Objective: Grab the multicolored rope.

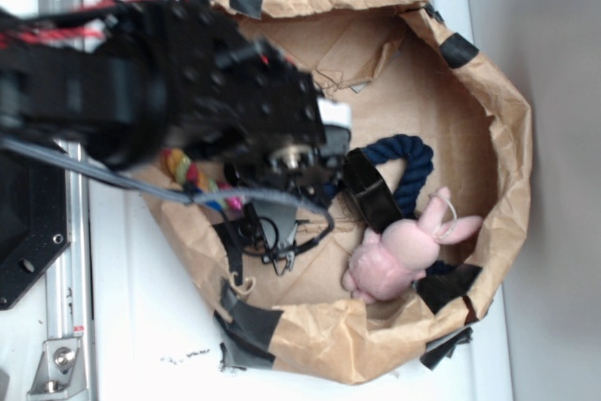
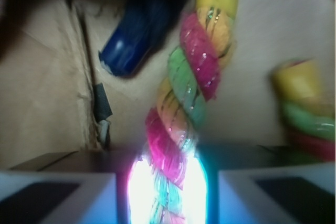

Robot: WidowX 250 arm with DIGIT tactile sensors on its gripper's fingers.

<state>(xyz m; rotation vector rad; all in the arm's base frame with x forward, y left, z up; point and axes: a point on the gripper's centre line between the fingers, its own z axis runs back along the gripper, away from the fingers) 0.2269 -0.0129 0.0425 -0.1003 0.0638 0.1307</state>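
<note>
Wrist view: the gripper (image 2: pixel 167 192) pinches the rope (image 2: pixel 186 90) (one yellow end up top), inside the bag (image 1: pixel 488 91).

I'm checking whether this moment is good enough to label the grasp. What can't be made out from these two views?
- Exterior view: the arm hides most of the multicolored rope; only a short stretch shows.
- Exterior view: the gripper is dark and blurred, so its jaws' state is unclear.
- Wrist view: glare washes out the rope between the jaws, so contact is unclear.
- Wrist view: the navy rope's end is blurred and cut off by shadow.
</note>
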